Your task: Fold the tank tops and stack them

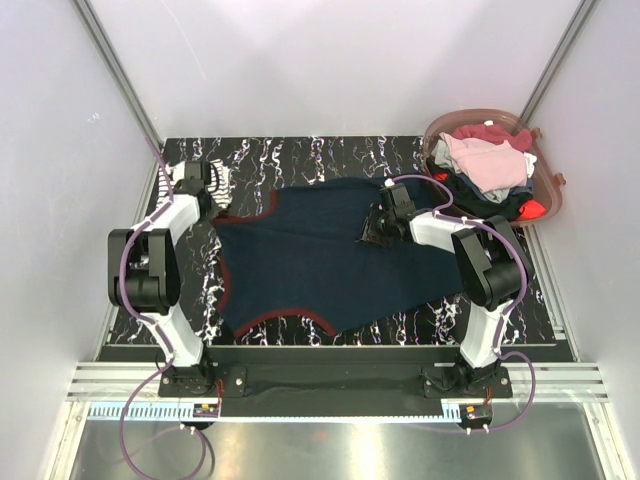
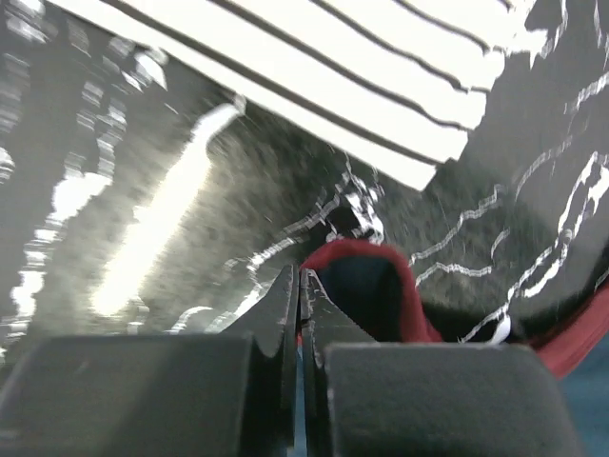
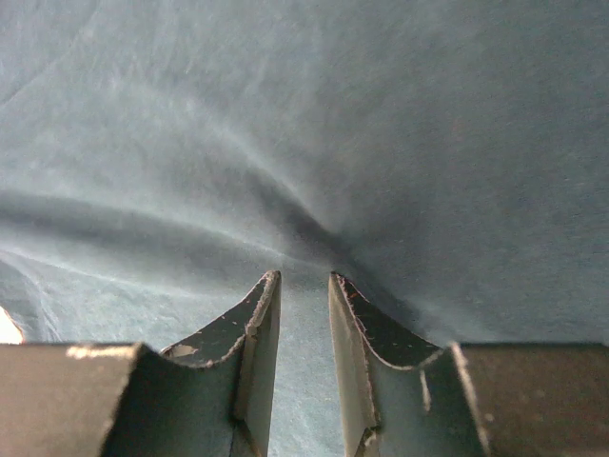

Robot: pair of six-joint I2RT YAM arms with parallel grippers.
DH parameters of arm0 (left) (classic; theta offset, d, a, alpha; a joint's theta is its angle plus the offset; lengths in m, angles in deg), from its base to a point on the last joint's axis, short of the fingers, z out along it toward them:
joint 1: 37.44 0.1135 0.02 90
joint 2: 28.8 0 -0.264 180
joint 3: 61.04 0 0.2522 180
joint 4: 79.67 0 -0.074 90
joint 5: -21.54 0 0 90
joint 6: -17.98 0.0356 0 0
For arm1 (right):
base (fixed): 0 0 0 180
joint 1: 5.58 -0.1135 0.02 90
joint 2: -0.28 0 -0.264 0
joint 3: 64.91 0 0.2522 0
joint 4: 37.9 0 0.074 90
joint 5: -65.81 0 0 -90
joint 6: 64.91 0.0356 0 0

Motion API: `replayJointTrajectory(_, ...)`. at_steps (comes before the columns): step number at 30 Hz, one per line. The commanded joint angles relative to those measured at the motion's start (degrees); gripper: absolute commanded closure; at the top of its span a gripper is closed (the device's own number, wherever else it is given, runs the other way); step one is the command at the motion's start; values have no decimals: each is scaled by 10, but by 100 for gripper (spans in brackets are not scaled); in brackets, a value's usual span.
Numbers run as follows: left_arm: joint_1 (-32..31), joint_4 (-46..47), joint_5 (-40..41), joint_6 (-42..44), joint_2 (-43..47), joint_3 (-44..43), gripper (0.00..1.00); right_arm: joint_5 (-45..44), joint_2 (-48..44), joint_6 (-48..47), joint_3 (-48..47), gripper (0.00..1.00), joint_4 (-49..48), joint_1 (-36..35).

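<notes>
Left wrist: jaws clenched on navy top (image 2: 366,290) strap; right jaws parted, pressing cloth.

Navy red-trimmed tank top (image 1: 320,255); white navy-striped tank top (image 1: 219,178)

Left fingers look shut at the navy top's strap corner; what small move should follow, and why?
Probably lift the left gripper slightly: its fingers look closed at the red-trimmed strap of the navy tank top, which lies spread flat, unfolded, while the right gripper presses its middle.
</notes>
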Motion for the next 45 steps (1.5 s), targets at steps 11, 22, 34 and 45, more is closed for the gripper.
replayJointTrajectory(11, -51, -112, 169, 50, -33, -153, 29, -16, 6, -3, 14, 65, 3, 9)
replayJointTrajectory(22, 25, 32, -84, -9, 48, 21, 59, -18, 2, -5, 15, 65, 5, 9)
replayJointTrajectory(34, 26, 34, -119, -8, -1, 41, 45, -18, 4, -4, 15, 65, 4, 9)
replayJointTrajectory(45, 69, 20, -152, -14, -48, 31, 64, -21, 0, -1, 22, 66, -2, 6)
